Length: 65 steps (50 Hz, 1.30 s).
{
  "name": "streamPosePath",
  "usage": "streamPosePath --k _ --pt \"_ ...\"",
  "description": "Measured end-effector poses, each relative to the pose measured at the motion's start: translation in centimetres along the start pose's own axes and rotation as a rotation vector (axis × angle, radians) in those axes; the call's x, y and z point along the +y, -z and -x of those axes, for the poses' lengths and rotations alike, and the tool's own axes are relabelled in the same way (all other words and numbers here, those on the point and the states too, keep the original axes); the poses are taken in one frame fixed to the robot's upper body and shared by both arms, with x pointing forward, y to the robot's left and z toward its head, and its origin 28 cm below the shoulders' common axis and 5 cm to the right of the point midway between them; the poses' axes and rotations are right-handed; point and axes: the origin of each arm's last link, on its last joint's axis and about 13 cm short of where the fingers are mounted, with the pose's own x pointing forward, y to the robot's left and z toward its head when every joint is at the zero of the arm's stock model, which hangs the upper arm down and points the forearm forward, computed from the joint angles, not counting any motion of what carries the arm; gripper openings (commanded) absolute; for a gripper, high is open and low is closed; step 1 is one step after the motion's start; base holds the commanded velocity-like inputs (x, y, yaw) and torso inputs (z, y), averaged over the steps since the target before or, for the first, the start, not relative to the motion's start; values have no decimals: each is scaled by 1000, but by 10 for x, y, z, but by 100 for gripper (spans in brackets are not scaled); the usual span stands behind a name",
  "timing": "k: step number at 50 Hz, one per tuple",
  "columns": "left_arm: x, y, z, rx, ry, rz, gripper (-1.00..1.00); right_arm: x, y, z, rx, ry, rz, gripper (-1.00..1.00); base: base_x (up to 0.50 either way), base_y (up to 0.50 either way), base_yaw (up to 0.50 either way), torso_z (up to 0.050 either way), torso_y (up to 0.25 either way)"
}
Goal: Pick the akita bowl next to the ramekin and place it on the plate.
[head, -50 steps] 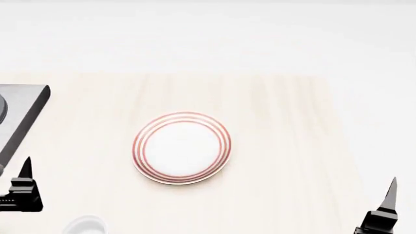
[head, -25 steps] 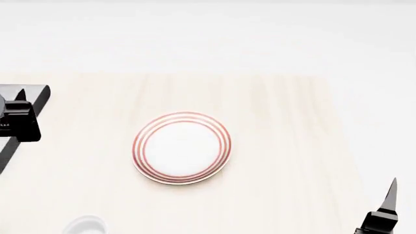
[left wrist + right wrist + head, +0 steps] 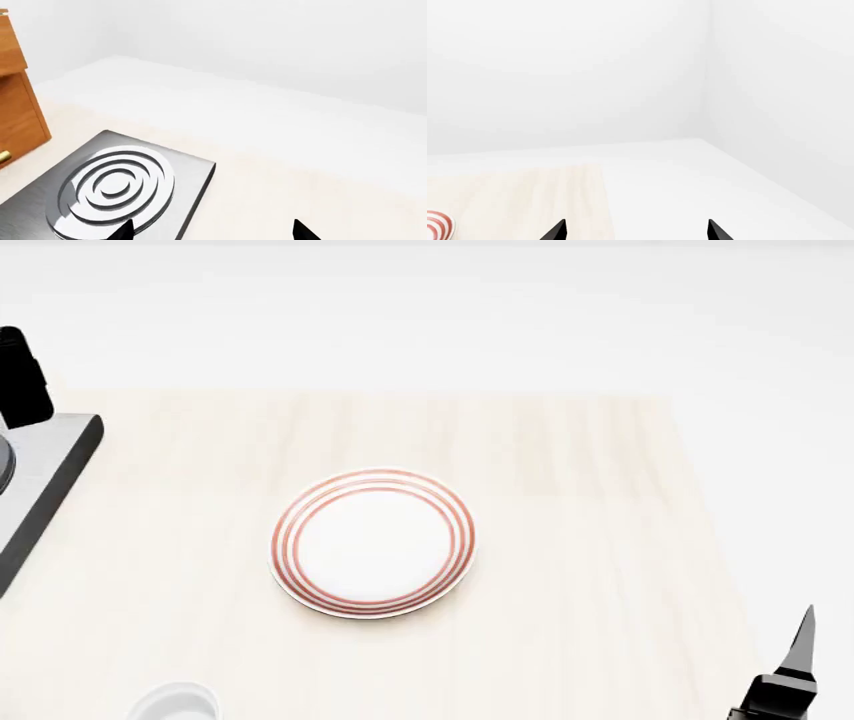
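A: Item one, the grippers?
B: Left gripper (image 3: 212, 234): two dark fingertips spread wide, nothing between them, above the corner of the steel hob (image 3: 113, 192). In the head view only a dark piece of it shows at the left edge (image 3: 20, 375). Right gripper (image 3: 635, 232): tips likewise spread and empty, low at the near right corner of the table (image 3: 787, 680).

A: Item two, surroundings?
B: Pale wooden table (image 3: 587, 500). Hob with a ringed burner at its left end. Wooden cabinet (image 3: 17, 110) beyond the hob. White walls behind.

A: Item three, task things?
B: Plate (image 3: 372, 543), red rings round the rim, near the middle of the table, bare, well apart from both grippers; a sliver of it shows in the right wrist view (image 3: 439, 224). A white cup-like rim (image 3: 174, 702) is cut by the lower edge, probably the ramekin; too little shows to be sure.

A: The speckled bowl?
B: Not seen in any view.
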Motion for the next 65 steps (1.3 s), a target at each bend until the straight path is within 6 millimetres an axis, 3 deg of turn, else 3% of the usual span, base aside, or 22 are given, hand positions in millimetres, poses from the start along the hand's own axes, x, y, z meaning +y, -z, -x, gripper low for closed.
streamPosePath --k 19,37,65 --pt "-4 -1 -4 171 -92 37 100 0 0 0 -1 -1 -2 100 0 0 0 0 0" --pt "-8 -6 -3 228 -158 101 100 0 0 0 -2 0 -4 100 0 0 0 0 0" --pt "-4 8 -6 288 -224 140 100 0 0 0 -2 2 -5 100 0 0 0 0 0"
